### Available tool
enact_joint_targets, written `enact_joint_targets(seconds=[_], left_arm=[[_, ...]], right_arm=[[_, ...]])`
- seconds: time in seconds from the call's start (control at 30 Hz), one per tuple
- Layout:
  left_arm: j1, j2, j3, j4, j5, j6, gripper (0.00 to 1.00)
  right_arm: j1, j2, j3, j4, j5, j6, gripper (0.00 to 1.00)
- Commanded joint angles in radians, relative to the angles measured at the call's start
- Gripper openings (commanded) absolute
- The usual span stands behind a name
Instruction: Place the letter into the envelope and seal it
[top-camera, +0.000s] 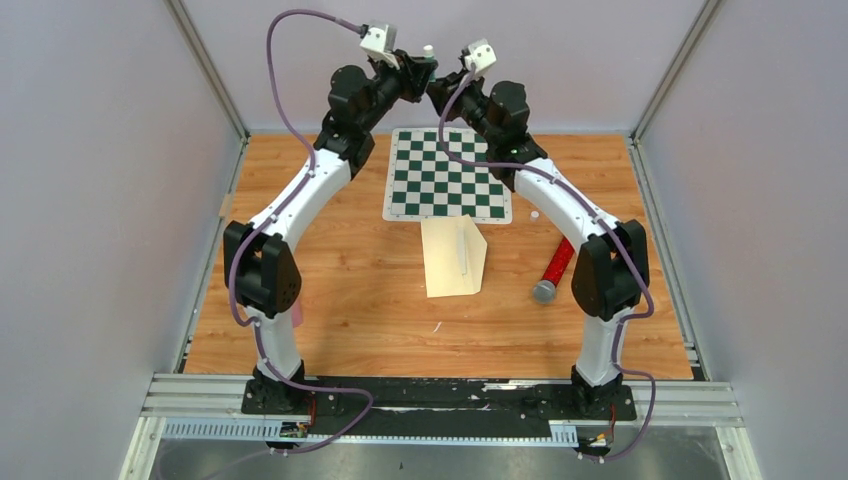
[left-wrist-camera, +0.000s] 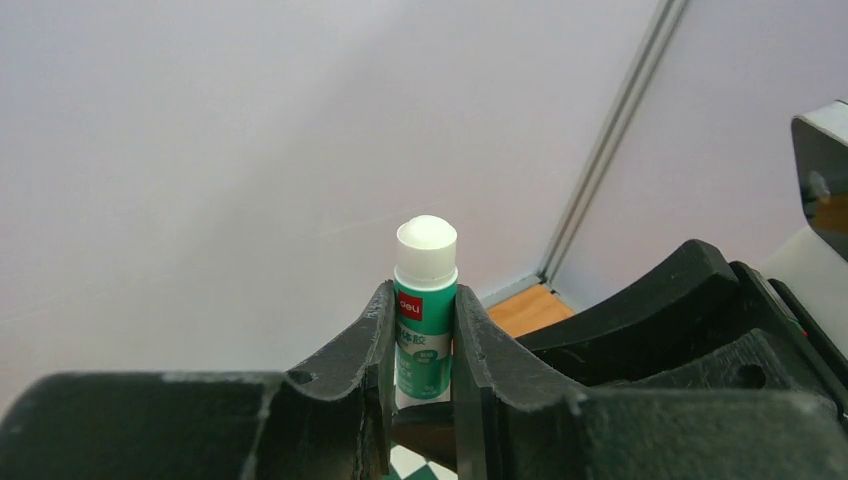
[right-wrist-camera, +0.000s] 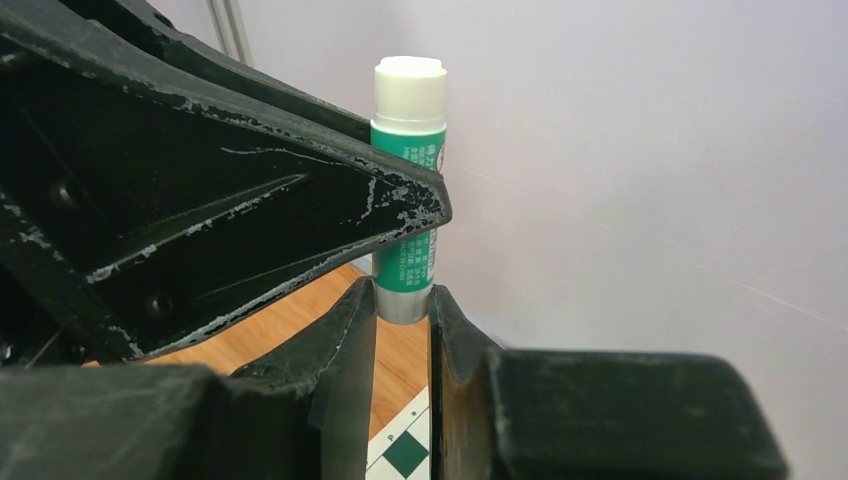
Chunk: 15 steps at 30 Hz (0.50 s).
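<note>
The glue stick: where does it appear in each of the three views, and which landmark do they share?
Top external: glue stick at top centre, beyond the chessboard; its white tip and some of its green body show.
Left wrist: glue stick at centre, upright between the left gripper fingers.
Right wrist: glue stick at upper centre, base between the right gripper fingers.
Shared landmark: the chessboard, its checks low in both wrist views.
</note>
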Motion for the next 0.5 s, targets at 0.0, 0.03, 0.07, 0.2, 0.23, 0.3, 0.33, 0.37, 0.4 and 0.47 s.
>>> enact_joint_targets(seconds=[0.0, 0.03, 0.07, 0.2, 0.23, 0.3, 0.33, 0.37, 0.4, 0.47], left_arm=[[-0.001, -0.020, -0.015, -0.064, -0.074, 0.035, 0.00], [0.003, -0.023, -0.022, -0.055, -0.063, 0.025, 0.00], [0.011, -0.028, -0.033, -0.036, -0.035, 0.021, 0.00], [0.074, -0.017, -0.032, 0.050, 0.175, -0.105, 0.00], [0.087, -0.003, -0.024, 0.067, 0.226, -0.133, 0.00], [0.127, 0.020, 0.007, 0.122, 0.430, -0.208, 0.00], [0.133, 0.025, 0.026, 0.158, 0.533, -0.240, 0.00], [0.139, 0.032, 0.033, 0.176, 0.587, -0.250, 0.00], [0.140, 0.036, 0.048, 0.205, 0.688, -0.261, 0.00], [0.142, 0.047, 0.067, 0.229, 0.789, -0.276, 0.00]], right_arm=[[0.013, -0.055, 0.030, 0.110, 0.079, -0.039, 0.09], [0.011, -0.058, 0.026, 0.106, 0.047, -0.040, 0.21], [0.007, -0.064, 0.021, 0.094, -0.001, -0.042, 0.33], [-0.079, -0.083, 0.019, 0.019, -0.363, 0.066, 0.59], [-0.108, -0.082, 0.023, 0.013, -0.475, 0.109, 0.62], [-0.155, -0.068, 0.043, -0.012, -0.659, 0.168, 0.64], [-0.172, -0.064, 0.044, -0.014, -0.707, 0.188, 0.65], [-0.190, -0.058, 0.042, -0.006, -0.766, 0.203, 0.65], [-0.206, -0.049, 0.043, 0.012, -0.823, 0.220, 0.65], [-0.225, -0.031, 0.037, 0.072, -0.898, 0.262, 0.65]])
